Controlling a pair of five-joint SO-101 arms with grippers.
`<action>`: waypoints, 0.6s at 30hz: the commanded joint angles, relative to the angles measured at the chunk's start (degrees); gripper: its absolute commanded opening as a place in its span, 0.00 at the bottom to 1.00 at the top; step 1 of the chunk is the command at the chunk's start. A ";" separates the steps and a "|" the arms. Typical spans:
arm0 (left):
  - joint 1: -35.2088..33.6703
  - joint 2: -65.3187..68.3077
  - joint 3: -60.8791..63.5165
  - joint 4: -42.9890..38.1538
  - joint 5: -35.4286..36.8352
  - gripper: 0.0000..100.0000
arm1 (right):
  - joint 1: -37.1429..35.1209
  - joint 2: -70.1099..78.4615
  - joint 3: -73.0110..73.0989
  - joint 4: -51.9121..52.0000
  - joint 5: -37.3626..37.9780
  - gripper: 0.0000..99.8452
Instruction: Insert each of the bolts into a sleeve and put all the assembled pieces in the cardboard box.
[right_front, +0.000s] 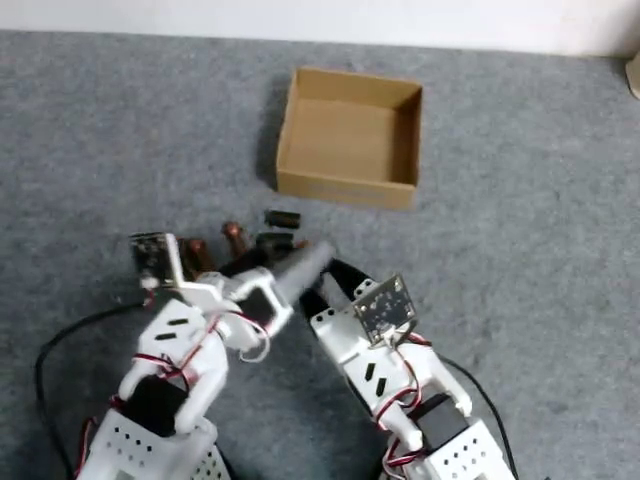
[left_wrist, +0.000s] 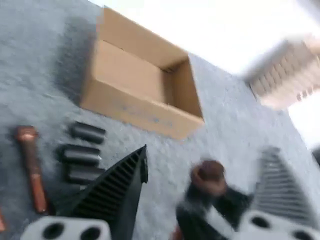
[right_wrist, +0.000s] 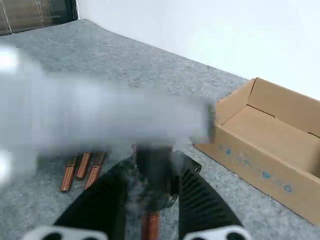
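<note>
**Cardboard box empty: one bolt and sleeve in hand**

Brown, open-topped and shallow, the cardboard box (right_front: 345, 188) sits at the far side of the grey felt-covered bench (right_front: 520, 200) with nothing inside it, so no assembled piece has been delivered.

The right claw (right_wrist: 155, 172) is closed on a short black cylindrical sleeve (right_wrist: 154, 160). A copper-coloured threaded bolt (right_wrist: 150, 225) pokes out of one end, and the left wrist view shows its round head at the other. The bolt looks to be through the sleeve, though how fully it is seated is hard to tell. The left claw (left_wrist: 207, 155) is spread wide and holds nothing, with its fingers on either side of that bolt head.

Much is left to do. Three more black sleeves (left_wrist: 80, 154) lie side by side on the bench between the arms and the box, and a cluster of loose copper bolts (right_wrist: 82, 167) rests just beside them — none of them mated. By my reading the job is at its first pairing, with every drop into the box yet to come.
</note>
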 joint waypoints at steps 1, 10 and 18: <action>-5.49 -0.48 -3.74 -1.76 2.02 0.10 | 0.48 -0.22 3.47 -1.98 0.70 0.00; -15.08 -0.40 -2.95 -2.29 2.11 0.01 | 0.66 -0.22 3.56 -1.80 0.70 0.00; -16.04 0.04 1.01 -1.93 -13.45 0.01 | 4.00 -0.22 2.95 4.88 0.70 0.00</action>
